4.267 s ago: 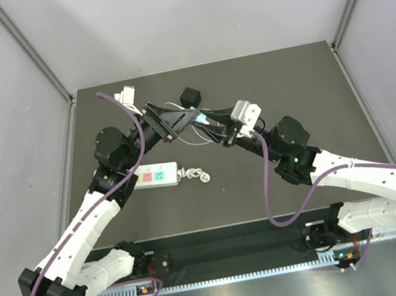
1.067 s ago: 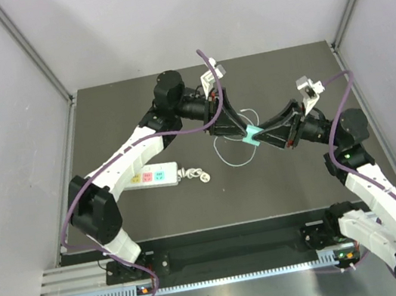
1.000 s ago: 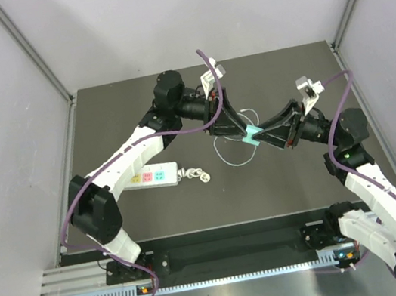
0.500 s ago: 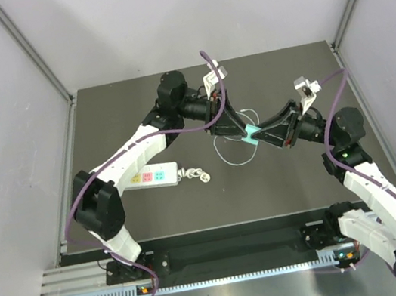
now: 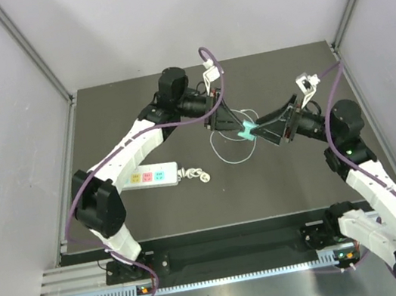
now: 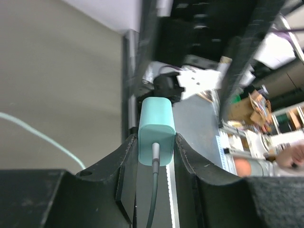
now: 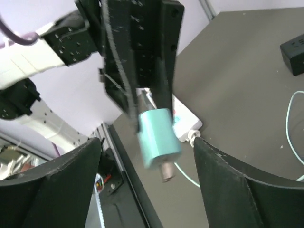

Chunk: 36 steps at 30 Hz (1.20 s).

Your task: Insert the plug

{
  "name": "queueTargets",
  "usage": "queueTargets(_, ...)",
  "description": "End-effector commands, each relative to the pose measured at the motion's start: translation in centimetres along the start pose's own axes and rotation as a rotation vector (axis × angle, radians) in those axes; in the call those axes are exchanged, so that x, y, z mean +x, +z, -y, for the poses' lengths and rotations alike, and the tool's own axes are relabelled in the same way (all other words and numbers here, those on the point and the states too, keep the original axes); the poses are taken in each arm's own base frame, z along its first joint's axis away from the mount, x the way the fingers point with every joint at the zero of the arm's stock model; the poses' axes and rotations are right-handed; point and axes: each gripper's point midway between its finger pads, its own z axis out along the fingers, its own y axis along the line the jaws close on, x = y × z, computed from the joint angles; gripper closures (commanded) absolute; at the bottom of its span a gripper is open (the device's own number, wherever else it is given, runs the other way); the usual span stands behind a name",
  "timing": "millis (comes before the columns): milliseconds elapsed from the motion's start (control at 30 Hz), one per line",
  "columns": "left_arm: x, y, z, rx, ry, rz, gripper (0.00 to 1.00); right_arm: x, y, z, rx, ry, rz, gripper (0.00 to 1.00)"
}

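The plug (image 5: pixel 245 130) is a small mint-green block with a thin pale wire (image 5: pixel 234 158) trailing from it, held above the middle of the dark table. My left gripper (image 5: pixel 239 127) is shut on it. In the left wrist view both pads press the sides of the plug (image 6: pixel 156 126) at the left gripper (image 6: pixel 156 140), and its cable runs down between them. My right gripper (image 5: pixel 260 131) faces it from the right and is open. In the right wrist view the blurred plug (image 7: pixel 158 137) hangs between the widely spread fingers (image 7: pixel 237 175) of the right gripper (image 7: pixel 147 147), touching neither.
The long white power strip (image 5: pixel 153 177) with coloured sockets lies on the table at the left, under the left forearm. Its short coiled white cord (image 5: pixel 197 175) lies at its right end. A black cube (image 7: pixel 294 52) sits on the table farther back. Metal rails border the table.
My right gripper has opened and let go of the plug, which stays in the left gripper. The left arm has moved down and to the right.
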Motion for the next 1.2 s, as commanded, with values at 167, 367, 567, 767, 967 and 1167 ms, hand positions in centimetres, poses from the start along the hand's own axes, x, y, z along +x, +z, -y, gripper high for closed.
queueTargets(167,-0.9,-4.3,-2.6,-0.281,-0.055,0.112,1.0,-5.7,-2.9,-3.6,0.113,-0.131,0.216,0.0)
queueTargets(367,-3.1,-7.5,-5.3,-0.601,-0.1,0.224,1.0,-6.4,-4.3,-2.0,0.282,-0.099,0.241,0.0)
queueTargets(567,-5.6,-11.6,-7.5,-0.862,-0.21,0.395,1.0,-5.7,-4.6,-0.9,0.341,-0.086,0.214,0.0)
queueTargets(767,-7.1,-17.4,-8.1,-1.157,-0.284,0.621,1.0,-4.5,-4.0,-1.7,0.281,-0.137,0.09,0.0)
queueTargets(967,-5.8,-23.3,-7.8,-1.455,-0.379,0.792,1.0,-3.6,-4.1,-0.1,0.318,-0.143,0.082,0.0)
queueTargets(1167,-2.6,-26.8,-7.3,-1.478,-0.612,0.924,1.0,-2.6,-3.4,1.2,0.322,-0.124,0.037,0.0)
